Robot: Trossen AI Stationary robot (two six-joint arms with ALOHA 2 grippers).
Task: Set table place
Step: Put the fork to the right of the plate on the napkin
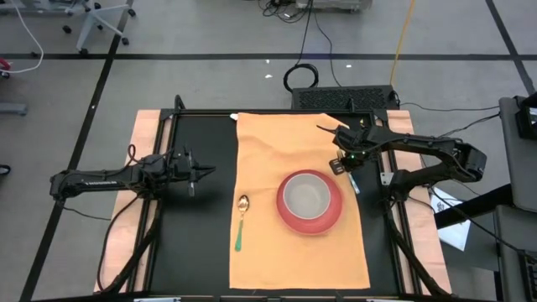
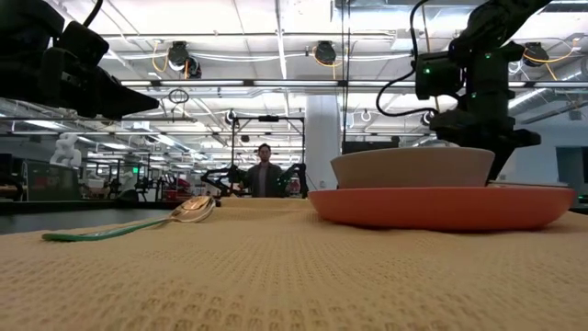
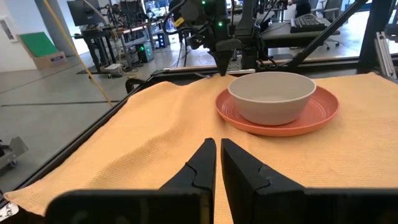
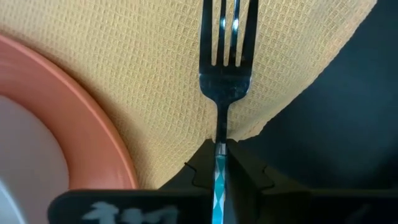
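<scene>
One orange-tan cloth mat [image 1: 294, 210], the table place, is laid over the middle of the black tabletop [image 1: 201, 235], its long sides running from 12 to 6 o'clock in the high view. The weave is seen as a fine waffle grid in the right wrist view, and slight wrinkles are visible toward the 11 o'clock corner.

One round red plate [image 1: 289, 220] is set on the mat, right of its centre, and one plain grey-white bowl [image 1: 307, 197] is seated inside it; shallow concentric ridges are seen on the plate's rim in the left wrist view. One spoon [image 1: 241, 220] with a shiny metal bowl and a green handle is laid on the mat at 9 o'clock from the plate, clear of it, handle toward 6 o'clock.

One metal fork [image 4: 224, 56] with a blue-and-white patterned handle is pinched between the fingers of the right gripper [image 1: 351, 168], which is held at 2 o'clock from the plate, just beside its rim and over the mat's right edge. The tines are pointed inward from that edge of the cloth, with cloth on both sides of them. The plate and bowl stand between this gripper and the spoon.

The left gripper [image 1: 201, 173] is held above bare tabletop at 9 o'clock from the mat, well apart from the spoon, its jaws pressed together on nothing.
</scene>
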